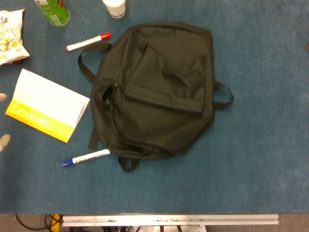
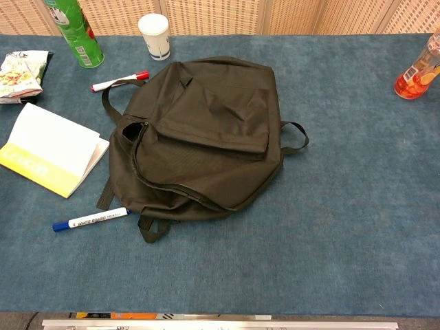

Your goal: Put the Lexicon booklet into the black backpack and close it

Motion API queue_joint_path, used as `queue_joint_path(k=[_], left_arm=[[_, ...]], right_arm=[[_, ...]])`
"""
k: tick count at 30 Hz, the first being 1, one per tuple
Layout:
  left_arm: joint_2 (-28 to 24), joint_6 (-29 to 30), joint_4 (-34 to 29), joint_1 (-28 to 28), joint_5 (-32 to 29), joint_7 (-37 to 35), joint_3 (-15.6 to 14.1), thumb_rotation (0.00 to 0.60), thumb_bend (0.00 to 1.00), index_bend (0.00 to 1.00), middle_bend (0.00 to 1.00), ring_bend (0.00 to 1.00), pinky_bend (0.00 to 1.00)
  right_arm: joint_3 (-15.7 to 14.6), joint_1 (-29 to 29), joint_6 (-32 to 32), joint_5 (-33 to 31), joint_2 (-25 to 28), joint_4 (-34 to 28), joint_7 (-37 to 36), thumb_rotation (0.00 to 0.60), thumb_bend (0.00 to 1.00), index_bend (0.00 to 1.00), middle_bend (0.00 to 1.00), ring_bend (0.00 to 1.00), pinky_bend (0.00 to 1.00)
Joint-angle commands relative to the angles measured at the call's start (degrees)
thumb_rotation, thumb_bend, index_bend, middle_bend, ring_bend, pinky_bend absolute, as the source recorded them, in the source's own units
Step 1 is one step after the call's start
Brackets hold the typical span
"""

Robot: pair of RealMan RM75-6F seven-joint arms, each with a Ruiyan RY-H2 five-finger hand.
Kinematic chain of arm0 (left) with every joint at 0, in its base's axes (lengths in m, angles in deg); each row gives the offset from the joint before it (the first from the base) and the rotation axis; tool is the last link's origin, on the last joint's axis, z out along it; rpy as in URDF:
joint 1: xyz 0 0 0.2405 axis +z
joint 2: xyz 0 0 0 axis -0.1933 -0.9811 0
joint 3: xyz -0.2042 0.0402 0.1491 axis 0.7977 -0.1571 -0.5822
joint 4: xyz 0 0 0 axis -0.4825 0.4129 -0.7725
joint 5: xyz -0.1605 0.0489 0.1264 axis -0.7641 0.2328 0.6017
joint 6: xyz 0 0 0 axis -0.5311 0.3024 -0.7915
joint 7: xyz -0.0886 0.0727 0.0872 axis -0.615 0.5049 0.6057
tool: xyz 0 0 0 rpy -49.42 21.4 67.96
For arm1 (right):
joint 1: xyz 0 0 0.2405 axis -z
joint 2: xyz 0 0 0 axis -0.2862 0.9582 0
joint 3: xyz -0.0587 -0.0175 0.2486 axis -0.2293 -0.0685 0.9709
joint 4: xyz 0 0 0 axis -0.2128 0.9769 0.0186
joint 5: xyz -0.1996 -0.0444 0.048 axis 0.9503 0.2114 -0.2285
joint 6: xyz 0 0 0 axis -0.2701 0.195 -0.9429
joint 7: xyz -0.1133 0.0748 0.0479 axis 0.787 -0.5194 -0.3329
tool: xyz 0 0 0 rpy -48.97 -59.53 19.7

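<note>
Booklet [image 1: 46, 107] lay untouched on the tabletop [image 1: 260, 145] left of the backpack [image 1: 157, 89], left fingers [image 1: 4, 142] barely visible at the frame edge, their spread unclear, so grasping it seemingly came next; right hand unseen.

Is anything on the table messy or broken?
Nothing looks broken or spilled. The black backpack lies flat and rumpled with its zipper open. The Lexicon booklet lies askew beside it, cover slightly lifted. Two markers, red-capped and blue-capped, lie loose.
</note>
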Motion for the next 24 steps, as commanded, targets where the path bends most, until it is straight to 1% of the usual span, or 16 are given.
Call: queue_joint_path(k=[1, 8, 24], left_arm=[[0.0, -0.6, 0.3, -0.4, 0.2, 0.0, -0.1, 0.600, 0.13, 0.23, 0.17, 0.11, 0.16], [0.0, -2.1, 1.0, -1.3, 1.2, -0.1, -0.5, 0.600, 0.13, 0.23, 0.17, 0.11, 0.16], [-0.2, -1.8, 1.4, -1.2, 1.8, -0.5, -1.1, 0.600, 0.13, 0.23, 0.17, 0.11, 0.16]], right_arm=[[0.1, -0.1, 0.0, 0.0, 0.1, -0.1, 0.1, 0.600, 0.00, 0.45, 0.42, 0.33, 0.47], [0.1, -0.8, -1.0, 0.5, 0.3, -0.7, 0.9, 0.600, 0.00, 0.45, 0.42, 0.33, 0.47], [-1.0, -4.6, -7.2, 2.9, 0.4, -3.2, 4.1, 0.600, 0.00, 0.45, 0.42, 0.33, 0.47]])
